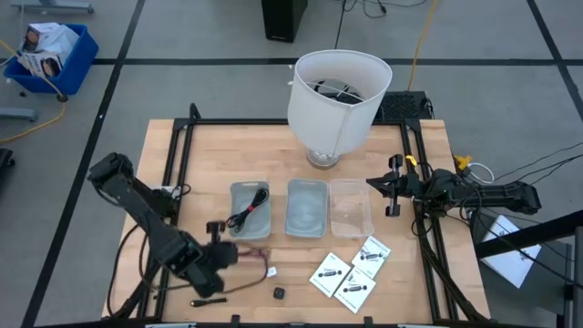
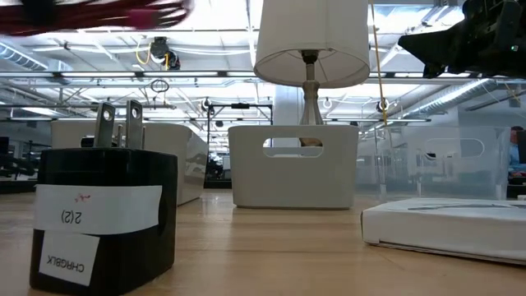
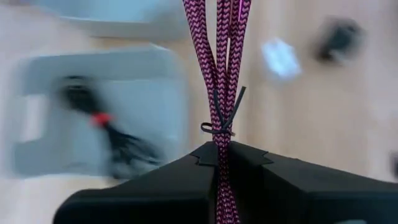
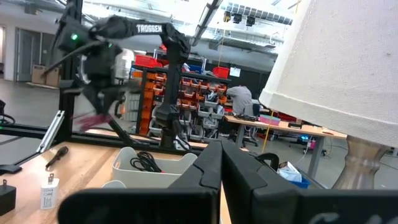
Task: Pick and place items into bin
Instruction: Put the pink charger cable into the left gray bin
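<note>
My left gripper (image 1: 221, 256) is over the table's near left part, shut on a magenta and black braided cable bundle (image 3: 219, 56), which a black twist tie (image 3: 221, 126) binds. The bundle shows as a magenta blur (image 2: 90, 12) high in the low view. The left grey bin (image 1: 235, 196) holds a black coiled cable (image 1: 249, 213). A tiny white piece (image 1: 271, 271), a black cube (image 1: 280, 293) and three white packets (image 1: 351, 271) lie on the wood. My right gripper (image 1: 392, 188) waits, shut, at the clear bin's right side. My left gripper pinches the magenta cable bundle between its two fingers, just behind the twist tie (image 3: 219, 152). The fingers lie along the strands, which run straight out past the fingertips (image 3: 249, 158). The bundle is lifted clear of the table.
Three bins stand in a row: the grey left one, a grey middle one (image 1: 306, 208) and a clear one (image 1: 351, 208). A white lamp (image 1: 337, 91) stands behind them. A small black plug-like piece (image 1: 196, 302) lies by the near edge. Black frame rails border the table.
</note>
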Controlling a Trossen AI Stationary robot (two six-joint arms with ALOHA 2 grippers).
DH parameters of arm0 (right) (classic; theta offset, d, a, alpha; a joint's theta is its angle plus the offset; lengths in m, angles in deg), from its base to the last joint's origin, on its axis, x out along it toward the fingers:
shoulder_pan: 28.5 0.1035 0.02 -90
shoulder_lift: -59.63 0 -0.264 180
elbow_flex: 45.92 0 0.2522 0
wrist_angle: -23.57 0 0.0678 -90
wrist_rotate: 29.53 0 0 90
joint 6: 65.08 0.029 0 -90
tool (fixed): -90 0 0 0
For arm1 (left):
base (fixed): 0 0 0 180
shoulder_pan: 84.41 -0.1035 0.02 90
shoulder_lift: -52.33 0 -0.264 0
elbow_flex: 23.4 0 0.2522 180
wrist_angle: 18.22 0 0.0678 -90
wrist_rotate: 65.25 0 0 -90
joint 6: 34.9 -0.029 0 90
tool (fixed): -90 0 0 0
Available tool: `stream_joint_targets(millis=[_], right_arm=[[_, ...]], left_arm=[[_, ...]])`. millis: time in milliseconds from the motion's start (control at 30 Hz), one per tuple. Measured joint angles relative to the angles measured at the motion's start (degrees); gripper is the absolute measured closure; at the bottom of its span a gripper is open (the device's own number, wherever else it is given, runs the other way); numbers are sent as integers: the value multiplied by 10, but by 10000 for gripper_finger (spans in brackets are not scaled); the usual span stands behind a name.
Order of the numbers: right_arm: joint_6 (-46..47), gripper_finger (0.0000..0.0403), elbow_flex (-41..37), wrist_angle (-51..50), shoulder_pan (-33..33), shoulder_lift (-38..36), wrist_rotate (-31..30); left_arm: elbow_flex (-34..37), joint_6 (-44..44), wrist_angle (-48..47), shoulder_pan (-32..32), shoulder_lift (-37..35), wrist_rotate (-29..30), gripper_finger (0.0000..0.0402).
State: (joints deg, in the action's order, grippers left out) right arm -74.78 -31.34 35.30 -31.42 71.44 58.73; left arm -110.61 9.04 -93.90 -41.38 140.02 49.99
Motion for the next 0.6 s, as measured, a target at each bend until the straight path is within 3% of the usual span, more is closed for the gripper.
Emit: stream_joint_targets(millis=[167, 367, 600], right_arm=[[0, 402, 0, 0, 0, 0, 0], [0, 402, 0, 0, 0, 0, 0], [-1, 401, 0, 0, 0, 0, 0]], left_arm=[[-55, 110, -96, -76, -1, 20, 380], [-52, 191, -88, -155, 0, -36, 378], [-2, 212, -54, -204, 2, -91, 377]])
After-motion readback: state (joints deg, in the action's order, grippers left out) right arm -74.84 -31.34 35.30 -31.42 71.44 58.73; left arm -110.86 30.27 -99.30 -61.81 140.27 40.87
